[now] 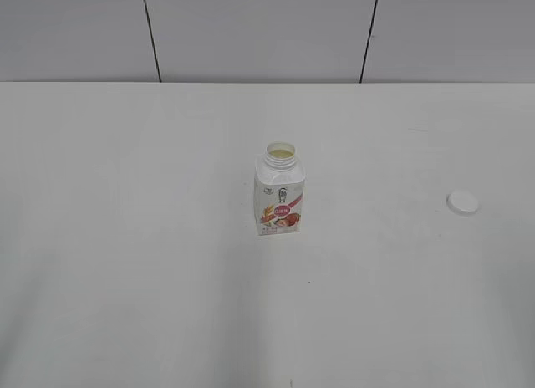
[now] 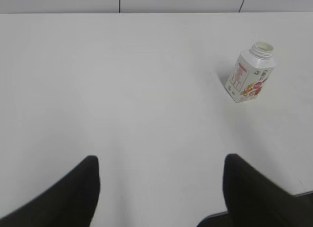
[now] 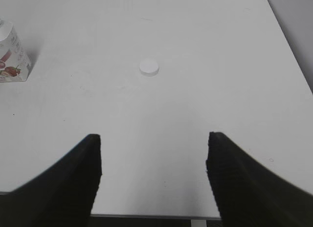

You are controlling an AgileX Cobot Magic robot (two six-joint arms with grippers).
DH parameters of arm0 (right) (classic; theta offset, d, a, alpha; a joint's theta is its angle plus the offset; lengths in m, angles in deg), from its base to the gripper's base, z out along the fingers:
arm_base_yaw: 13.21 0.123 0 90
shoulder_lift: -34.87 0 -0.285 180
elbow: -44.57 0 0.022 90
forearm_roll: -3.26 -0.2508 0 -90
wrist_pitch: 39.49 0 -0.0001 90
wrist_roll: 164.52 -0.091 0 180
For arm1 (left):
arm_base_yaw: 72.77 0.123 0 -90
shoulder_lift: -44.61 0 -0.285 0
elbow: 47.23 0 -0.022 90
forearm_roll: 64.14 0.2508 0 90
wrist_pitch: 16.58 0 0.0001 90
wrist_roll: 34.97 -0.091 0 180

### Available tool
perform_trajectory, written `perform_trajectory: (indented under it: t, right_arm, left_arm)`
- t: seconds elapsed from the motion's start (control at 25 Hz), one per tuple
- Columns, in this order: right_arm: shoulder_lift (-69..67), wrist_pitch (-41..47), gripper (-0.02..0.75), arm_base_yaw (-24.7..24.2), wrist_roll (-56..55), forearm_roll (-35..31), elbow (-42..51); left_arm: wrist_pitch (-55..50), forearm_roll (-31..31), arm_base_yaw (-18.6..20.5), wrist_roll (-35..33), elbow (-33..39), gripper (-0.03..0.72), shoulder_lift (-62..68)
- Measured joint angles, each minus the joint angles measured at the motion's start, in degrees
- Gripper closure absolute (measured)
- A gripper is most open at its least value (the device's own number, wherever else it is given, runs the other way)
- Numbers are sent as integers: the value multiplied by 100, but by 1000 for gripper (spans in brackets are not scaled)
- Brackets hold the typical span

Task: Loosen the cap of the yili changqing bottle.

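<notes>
- Nearest the lens in each wrist view are dark fingers: the left gripper (image 2: 159,188) is spread wide over bare table and grasps nothing.
- Likewise the right gripper (image 3: 154,178) is released, its fingers parted with nothing between them, hanging above the table's near edge.
- Neither gripper shows in the exterior view.
- Upright near the middle of the table (image 1: 125,279) stands the bottle (image 1: 279,196), its neck uncovered and pale drink visible inside.
- Well apart from it, toward the table's right edge, lies the cap (image 1: 462,202), flat on the surface; the right wrist view shows it (image 3: 148,67) ahead of that gripper.
- By my reading the cap is beyond loosened, fully off, so the task looks done and nothing appears left.
</notes>
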Motion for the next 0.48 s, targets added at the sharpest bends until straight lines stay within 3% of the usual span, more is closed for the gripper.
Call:
perform_trajectory:
  t: [0.28,0.48]
  right_arm:
    - [0,5,204,0,-31,-32,0]
    - [0,5,204,0,-86,-45,0]
  left_arm:
    - [5,145,12,-12,0,204,0]
    - [22,542,262,-30,0,204,0]
